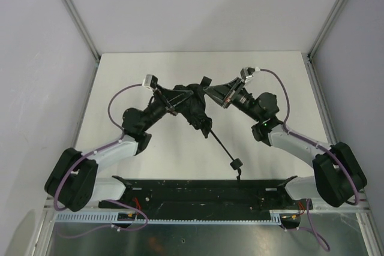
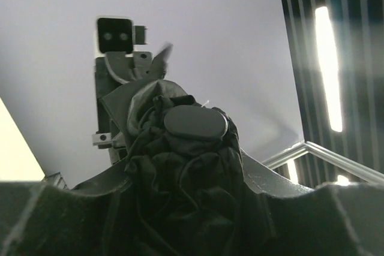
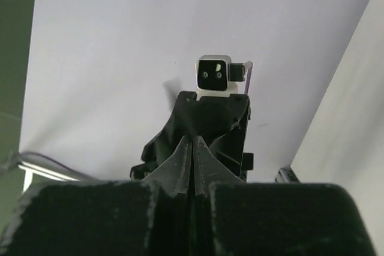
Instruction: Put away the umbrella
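While the left gripper [image 1: 182,96] is partly closed around the bunched black canopy of the umbrella [image 1: 191,105], the right gripper [image 1: 211,93] meets it from the right with its jaws pressed fully together. Both sit over the middle of the white table [image 1: 132,70], tips close to each other, with the crumpled bundle between them.

From that bundle a thin shaft [image 1: 219,143] slants toward the near right and ends in a small dark handle [image 1: 236,162], close to the near edge of the table. Whether the handle touches the surface cannot be told.

Seen from the left wrist, gathered matte fabric fills the gap between the fingers [image 2: 60,220], and a round flat cap [image 2: 195,122] tops the folds. The other arm's gripper rises just behind it.

Seen from the right wrist, the two fingers [image 3: 180,160] lie flat against each other with no gap showing. Whether a thin bit of fabric or strap is pinched between them cannot be told
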Available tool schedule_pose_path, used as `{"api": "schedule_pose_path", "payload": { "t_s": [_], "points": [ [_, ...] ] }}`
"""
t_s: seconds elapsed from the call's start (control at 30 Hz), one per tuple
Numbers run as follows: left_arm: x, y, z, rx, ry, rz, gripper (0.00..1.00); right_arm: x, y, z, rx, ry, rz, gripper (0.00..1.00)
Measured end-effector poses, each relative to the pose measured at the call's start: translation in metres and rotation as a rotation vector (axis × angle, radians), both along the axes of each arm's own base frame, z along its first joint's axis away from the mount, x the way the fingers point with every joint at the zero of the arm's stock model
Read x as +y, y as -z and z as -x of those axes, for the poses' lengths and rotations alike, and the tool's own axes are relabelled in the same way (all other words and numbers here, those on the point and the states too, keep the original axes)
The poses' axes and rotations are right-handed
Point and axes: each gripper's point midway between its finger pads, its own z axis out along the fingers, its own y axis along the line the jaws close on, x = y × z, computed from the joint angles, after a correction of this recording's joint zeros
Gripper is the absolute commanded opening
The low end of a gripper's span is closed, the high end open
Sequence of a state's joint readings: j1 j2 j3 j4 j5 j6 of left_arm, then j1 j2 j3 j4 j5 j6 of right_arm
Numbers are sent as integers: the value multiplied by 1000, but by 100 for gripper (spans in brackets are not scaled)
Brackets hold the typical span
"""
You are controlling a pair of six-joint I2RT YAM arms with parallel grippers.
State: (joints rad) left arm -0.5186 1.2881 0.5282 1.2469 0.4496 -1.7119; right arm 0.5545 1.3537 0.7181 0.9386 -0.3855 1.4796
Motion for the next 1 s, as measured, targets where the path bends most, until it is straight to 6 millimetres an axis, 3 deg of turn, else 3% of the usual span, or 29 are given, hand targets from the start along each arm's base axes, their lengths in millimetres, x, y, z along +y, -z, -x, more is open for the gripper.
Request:
{"api": "schedule_pose_path", "payload": {
  "t_s": [0.17, 0.3, 0.43, 0.6, 0.87, 1.0],
  "points": [
    [3, 0, 6, -6, -24, -59, 0, -3, -10, 16, -185, -20, 73, 0],
    [3, 12, 5, 22, -47, -132, 0, -7, -12, 31, -291, -24, 112, 0],
    [4, 27, 3, 65, -76, -201, 0, -11, -8, 42, -335, -17, 135, 0],
    [10, 26, 4, 76, -119, -224, 0, -14, -10, 48, -377, -9, 137, 0],
    [10, 36, 0, 143, -152, -312, 0, -6, -13, 64, -457, -64, 148, 0],
    [10, 35, 0, 175, -162, -354, 0, 6, -24, 81, -521, -123, 146, 0]
  ]
}}
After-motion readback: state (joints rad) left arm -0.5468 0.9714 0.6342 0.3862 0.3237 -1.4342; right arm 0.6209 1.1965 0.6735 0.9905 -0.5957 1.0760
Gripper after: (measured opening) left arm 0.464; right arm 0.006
